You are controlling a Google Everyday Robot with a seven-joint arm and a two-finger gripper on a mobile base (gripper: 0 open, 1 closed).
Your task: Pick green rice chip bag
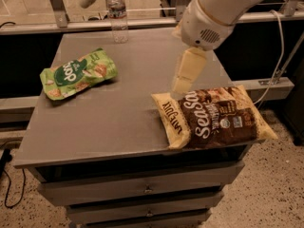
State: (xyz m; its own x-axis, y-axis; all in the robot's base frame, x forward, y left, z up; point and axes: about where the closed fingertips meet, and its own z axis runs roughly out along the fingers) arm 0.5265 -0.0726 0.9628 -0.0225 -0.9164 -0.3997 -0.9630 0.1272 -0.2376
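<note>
Grey cabinet top (118, 120) (pincer (182, 84) above it)

Grey table (128, 103): flat top, drawers (147, 189) stacked below the front edge. Brown-and-yellow chip bag (213, 118) lies flat at approx. 4 o'clock on the top, its right end overhanging the edge. The gripper (183, 82) hangs over the bag's 11 o'clock corner. Clear water bottle (117, 13) stands upright at 12 o'clock by the far edge. Black cable (7, 184) on the floor at 8 o'clock. White cable (278, 56) at 3 o'clock.
</note>
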